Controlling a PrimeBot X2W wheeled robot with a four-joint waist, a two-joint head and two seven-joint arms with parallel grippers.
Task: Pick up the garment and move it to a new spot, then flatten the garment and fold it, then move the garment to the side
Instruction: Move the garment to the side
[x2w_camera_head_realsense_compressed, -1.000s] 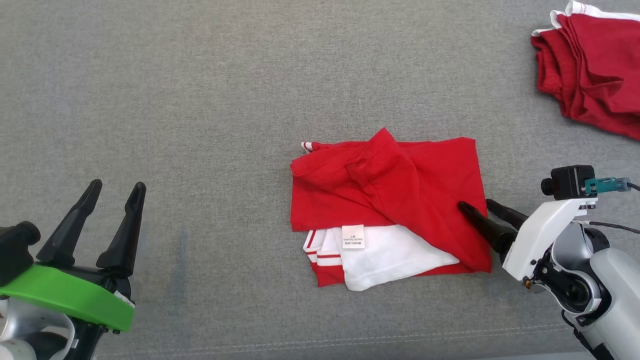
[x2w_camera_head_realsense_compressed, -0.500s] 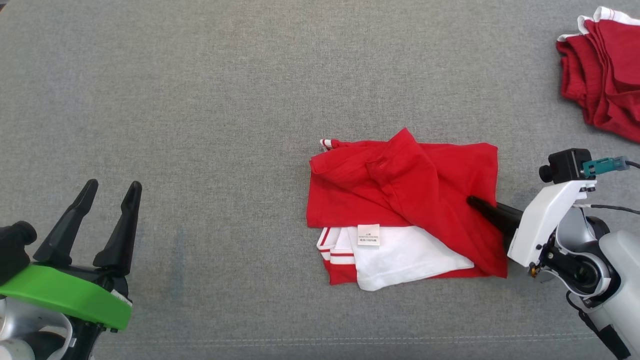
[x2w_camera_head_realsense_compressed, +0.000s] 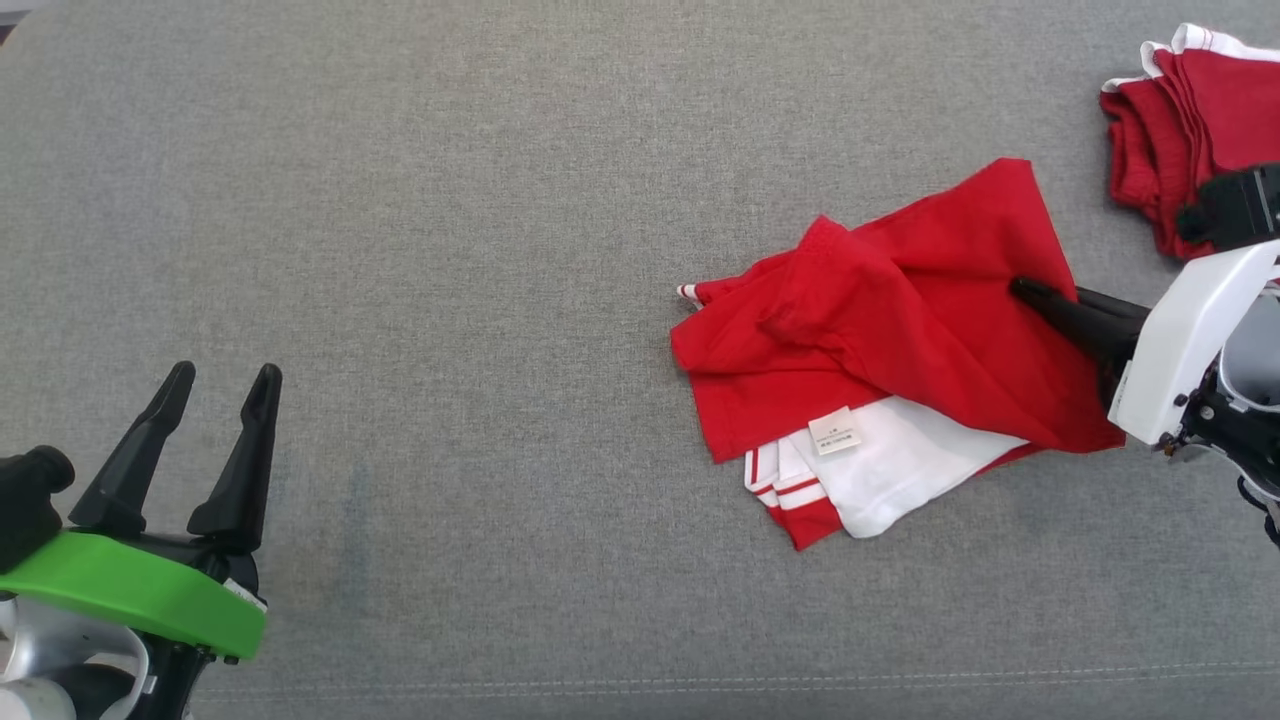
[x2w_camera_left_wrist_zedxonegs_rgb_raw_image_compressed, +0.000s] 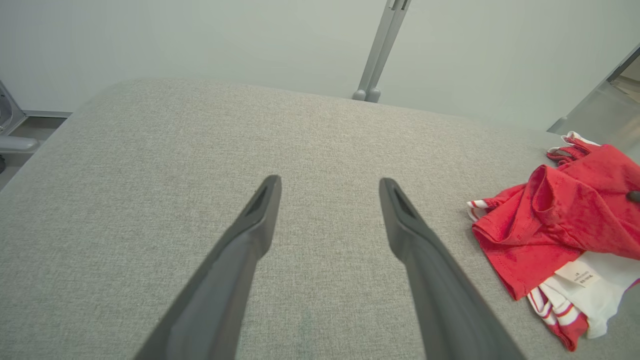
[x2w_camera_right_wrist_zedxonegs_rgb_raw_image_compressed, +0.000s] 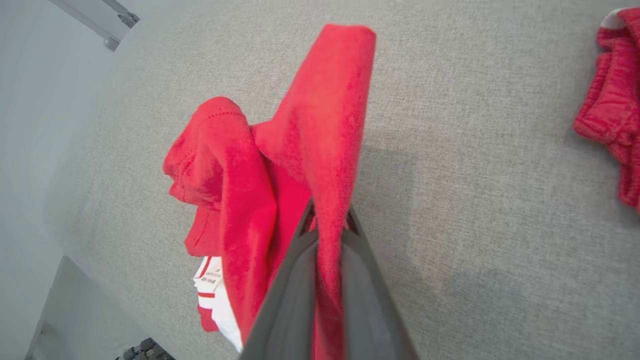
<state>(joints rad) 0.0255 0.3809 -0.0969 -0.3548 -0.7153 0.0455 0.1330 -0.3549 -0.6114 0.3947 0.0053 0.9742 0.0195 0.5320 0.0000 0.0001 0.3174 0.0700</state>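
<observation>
The garment is a folded red shirt with a white inner part and a small label, lying right of centre on the grey cushion. My right gripper is shut on its right edge, and that edge is lifted and dragged up-right. In the right wrist view the red cloth rises pinched between my two fingers. The same garment appears at the right of the left wrist view. My left gripper stands open at the lower left, far from the cloth, nothing between its fingers.
A second red garment with white trim lies bunched at the top right corner, close to my right wrist. The grey cushion stretches wide to the left and front. A metal post stands behind the cushion's far edge.
My right gripper has shut on the garment's right edge and pulled it up and to the right, turning the whole shirt. The left gripper has stayed put.
</observation>
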